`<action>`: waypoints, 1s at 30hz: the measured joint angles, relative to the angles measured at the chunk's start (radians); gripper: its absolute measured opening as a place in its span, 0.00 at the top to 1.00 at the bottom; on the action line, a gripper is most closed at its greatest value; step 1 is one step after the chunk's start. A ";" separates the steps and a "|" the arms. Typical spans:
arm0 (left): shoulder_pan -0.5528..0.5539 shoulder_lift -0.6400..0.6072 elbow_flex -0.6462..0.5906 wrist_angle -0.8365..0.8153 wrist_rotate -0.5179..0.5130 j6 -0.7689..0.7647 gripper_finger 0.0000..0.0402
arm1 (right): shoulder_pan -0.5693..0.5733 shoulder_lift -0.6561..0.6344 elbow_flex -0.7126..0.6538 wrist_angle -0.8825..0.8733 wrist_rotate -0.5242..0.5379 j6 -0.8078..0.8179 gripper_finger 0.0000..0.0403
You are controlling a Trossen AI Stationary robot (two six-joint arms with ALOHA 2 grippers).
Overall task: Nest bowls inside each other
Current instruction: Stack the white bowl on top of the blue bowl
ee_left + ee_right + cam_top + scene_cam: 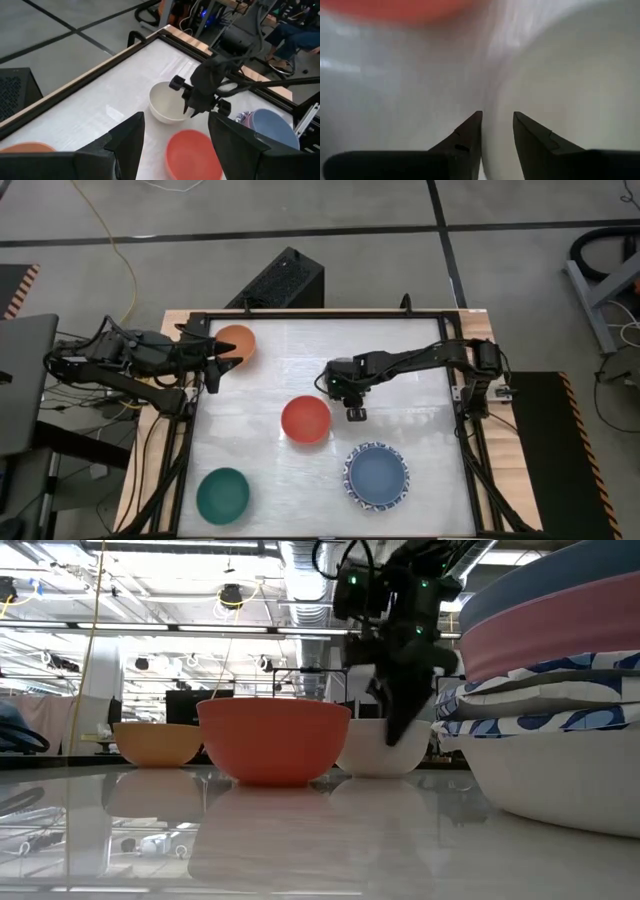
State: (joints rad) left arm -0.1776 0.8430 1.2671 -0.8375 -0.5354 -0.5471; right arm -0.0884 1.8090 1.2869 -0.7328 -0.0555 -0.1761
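The stack of bowls (pixel 378 476) sits near right, blue on top. The cream bowl (pixel 167 102) stands mid-table; the right gripper (pixel 497 131), jaws narrowing astride its rim, should pinch squarely before lifting. The left gripper (pixel 175 137) waits half open far left.

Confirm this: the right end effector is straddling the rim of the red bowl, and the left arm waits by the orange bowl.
Not quite. The right end effector straddles the rim of the cream bowl, as the left wrist view shows; the red bowl sits free beside it. The rest holds: the left end effector waits open by the orange bowl.
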 joint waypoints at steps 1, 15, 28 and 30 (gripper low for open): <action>0.000 -0.001 0.000 0.000 0.000 -0.002 0.48 | 0.000 0.014 0.000 -0.003 0.000 0.001 0.70; 0.000 -0.047 -0.001 0.005 -0.004 -0.001 0.48 | 0.001 -0.029 0.083 -0.088 0.075 0.075 0.98; 0.000 -0.047 -0.001 0.005 0.009 0.090 0.48 | 0.098 -0.339 0.142 -0.226 -0.032 0.170 0.98; 0.000 -0.047 -0.001 0.005 0.019 0.101 0.48 | 0.156 -0.386 0.141 -0.234 -0.059 0.194 0.98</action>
State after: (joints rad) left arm -0.1776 0.7956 1.2663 -0.8320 -0.5160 -0.4460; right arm 0.0671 1.4231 1.4277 -0.9671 -0.1147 0.0178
